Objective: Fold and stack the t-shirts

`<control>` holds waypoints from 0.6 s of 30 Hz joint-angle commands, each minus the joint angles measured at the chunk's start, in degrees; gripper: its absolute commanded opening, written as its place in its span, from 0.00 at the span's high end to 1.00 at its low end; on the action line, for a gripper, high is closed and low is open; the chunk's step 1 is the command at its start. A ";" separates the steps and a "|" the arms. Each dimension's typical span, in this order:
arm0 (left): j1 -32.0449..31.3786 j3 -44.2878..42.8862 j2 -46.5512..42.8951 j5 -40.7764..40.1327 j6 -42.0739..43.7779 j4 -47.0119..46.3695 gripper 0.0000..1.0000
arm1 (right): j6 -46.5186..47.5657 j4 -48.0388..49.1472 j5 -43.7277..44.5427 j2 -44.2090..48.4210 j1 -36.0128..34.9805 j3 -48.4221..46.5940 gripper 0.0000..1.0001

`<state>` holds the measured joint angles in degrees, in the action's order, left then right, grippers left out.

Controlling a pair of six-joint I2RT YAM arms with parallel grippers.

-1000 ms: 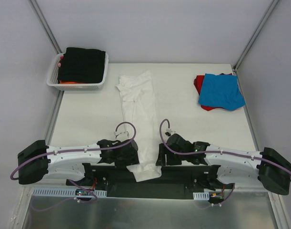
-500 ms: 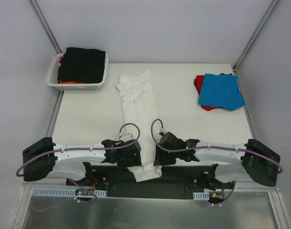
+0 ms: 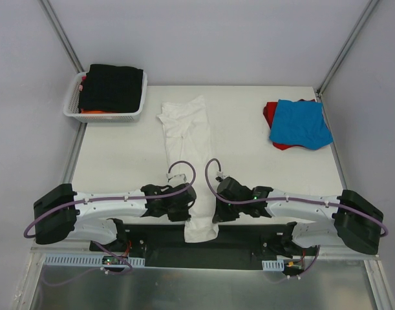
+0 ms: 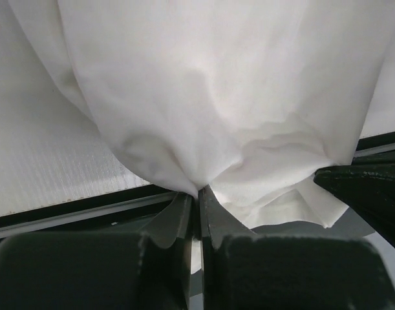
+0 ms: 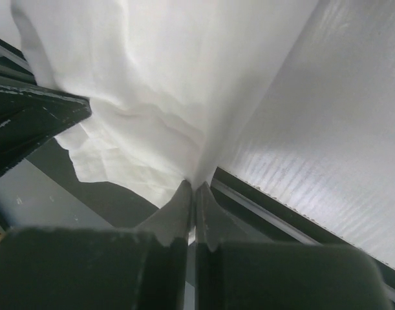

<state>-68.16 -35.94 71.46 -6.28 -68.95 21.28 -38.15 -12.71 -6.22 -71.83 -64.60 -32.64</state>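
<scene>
White cotton t-shirt [image 3: 187,139]: folded to a long narrow strip down mid-table, near end over the edge; crosswise folds left. Bright blue shirt [image 3: 300,123] on red one [image 3: 269,113], far right, stacked. Black shirt [image 3: 113,87] waits in white lattice basket [image 3: 71,103]. My left claw [image 4: 198,194] and right claw [image 5: 195,188]: both pinching the white hem.

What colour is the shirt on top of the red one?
Bright blue cotton t-shirt, best seen from the top external view.

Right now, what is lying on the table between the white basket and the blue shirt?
The white shirt, folded into a long strip, with bare table on either side of it. The overhead view shows this.
</scene>
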 commanded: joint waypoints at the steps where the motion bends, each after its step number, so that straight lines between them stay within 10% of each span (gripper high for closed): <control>1: 0.57 -2.02 -0.36 -1.54 1.01 0.78 1.00 | 0.97 -3.28 1.82 1.78 0.09 -2.86 0.99; 18: 7.51 -6.42 -2.64 1.27 5.13 6.23 0.96 | 5.63 -8.21 -1.69 -3.31 4.91 -10.86 0.99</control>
<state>-63.92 -39.11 70.48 -5.93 -66.76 24.69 -35.27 -19.09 -6.44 -73.21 -61.95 -39.40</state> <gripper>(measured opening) 0.050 0.027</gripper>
